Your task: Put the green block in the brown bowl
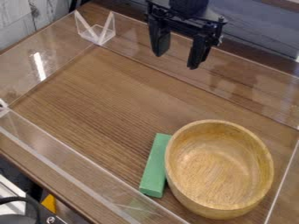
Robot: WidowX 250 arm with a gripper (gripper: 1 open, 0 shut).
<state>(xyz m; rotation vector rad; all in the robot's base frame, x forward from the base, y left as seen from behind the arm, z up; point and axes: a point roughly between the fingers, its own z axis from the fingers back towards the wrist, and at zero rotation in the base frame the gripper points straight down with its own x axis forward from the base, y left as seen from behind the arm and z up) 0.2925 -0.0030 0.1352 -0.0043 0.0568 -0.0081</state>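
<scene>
Pincer (pixel 177 54) hangs open; green block (pixel 156 164) lies outside brown bowl (pixel 219 168).

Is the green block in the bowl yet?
No, out. The block lies flat on the table, against the outside of the bowl's left rim. The bowl is empty; bare wood shows inside.

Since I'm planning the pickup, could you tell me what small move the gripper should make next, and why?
Probably move the open gripper toward the green block: it hangs empty at the far side of the table, while the block lies flat against the brown bowl, outside it.
</scene>
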